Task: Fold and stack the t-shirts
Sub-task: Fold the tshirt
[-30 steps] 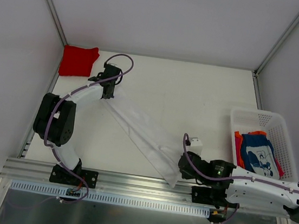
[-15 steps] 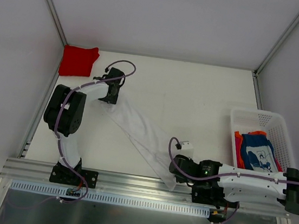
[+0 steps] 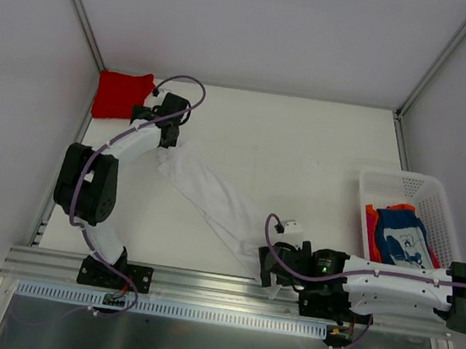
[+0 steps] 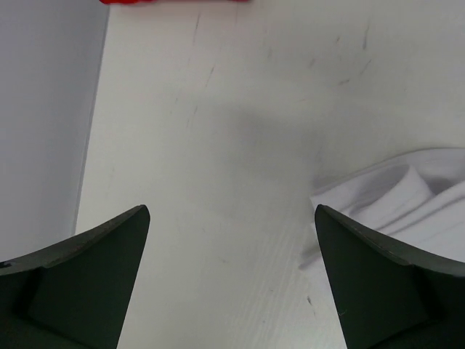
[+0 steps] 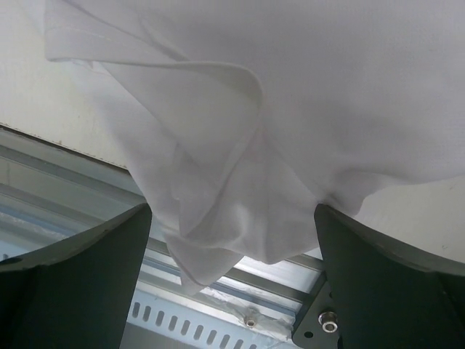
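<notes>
A white t-shirt (image 3: 213,196) lies on the table as a long diagonal band, running from back left to the front edge. Its far end (image 4: 414,196) rests just right of my left gripper (image 3: 168,135), which is open over bare table (image 4: 231,212) and holds nothing. The near corner (image 5: 218,218) hangs over the table's front edge. My right gripper (image 3: 271,269) is open around it (image 5: 232,211) without pinching it. A folded red t-shirt (image 3: 122,94) sits in the back left corner. A blue printed t-shirt (image 3: 404,238) and an orange-red one (image 3: 369,221) lie in the basket.
The white mesh basket (image 3: 402,182) stands at the right edge of the table. An aluminium rail (image 3: 202,286) runs along the front edge, under the hanging cloth (image 5: 218,298). White walls enclose the table on the left, back and right.
Both grippers went from shut to open and let go of the white t-shirt. Its stretched band slackened onto the table. The left gripper shifted slightly back left, toward the red t-shirt.
</notes>
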Controlling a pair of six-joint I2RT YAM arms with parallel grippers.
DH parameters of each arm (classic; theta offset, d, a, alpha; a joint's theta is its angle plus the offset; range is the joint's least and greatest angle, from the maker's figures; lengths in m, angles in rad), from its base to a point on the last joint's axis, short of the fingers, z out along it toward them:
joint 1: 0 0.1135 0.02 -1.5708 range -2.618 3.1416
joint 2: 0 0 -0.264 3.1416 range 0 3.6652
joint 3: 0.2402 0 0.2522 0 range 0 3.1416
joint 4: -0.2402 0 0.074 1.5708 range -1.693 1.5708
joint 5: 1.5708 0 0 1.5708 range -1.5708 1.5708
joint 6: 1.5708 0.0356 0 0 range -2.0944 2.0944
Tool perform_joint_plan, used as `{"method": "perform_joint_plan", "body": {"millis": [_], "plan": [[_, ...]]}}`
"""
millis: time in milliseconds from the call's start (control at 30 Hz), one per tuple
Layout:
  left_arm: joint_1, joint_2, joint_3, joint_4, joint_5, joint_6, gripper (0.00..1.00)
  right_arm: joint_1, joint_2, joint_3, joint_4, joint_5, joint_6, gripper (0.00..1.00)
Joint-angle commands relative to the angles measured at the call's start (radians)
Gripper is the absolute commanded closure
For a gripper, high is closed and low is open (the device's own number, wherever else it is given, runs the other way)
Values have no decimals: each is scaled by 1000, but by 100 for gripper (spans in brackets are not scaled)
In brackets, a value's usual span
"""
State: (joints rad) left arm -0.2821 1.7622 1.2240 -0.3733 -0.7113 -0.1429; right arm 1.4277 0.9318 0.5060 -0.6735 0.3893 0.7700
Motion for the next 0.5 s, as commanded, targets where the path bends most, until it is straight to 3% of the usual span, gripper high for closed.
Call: {"method": "perform_joint_plan", "body": {"millis": [0, 100, 267, 300, 333, 467], "plan": [[-41, -136, 68, -1, -17, -1, 1, 8, -19, 60, -50, 36, -1, 0], [-103, -222, 81, -3, 15, -24, 1, 10, -7, 94, -69, 45, -23, 1], [-115, -268, 46, -1, 264, -162, 1, 20, 12, 170, -152, 85, -35, 0], [-115, -259, 37, -1, 298, -178, 12, 26, 3, 175, -156, 94, -31, 1], [-115, -248, 23, -1, 324, -204, 17, 28, -2, 174, -164, 97, -28, 1], [-115, -207, -33, -1, 362, -286, 21, 37, -47, 155, -178, 118, 0, 1]]}}
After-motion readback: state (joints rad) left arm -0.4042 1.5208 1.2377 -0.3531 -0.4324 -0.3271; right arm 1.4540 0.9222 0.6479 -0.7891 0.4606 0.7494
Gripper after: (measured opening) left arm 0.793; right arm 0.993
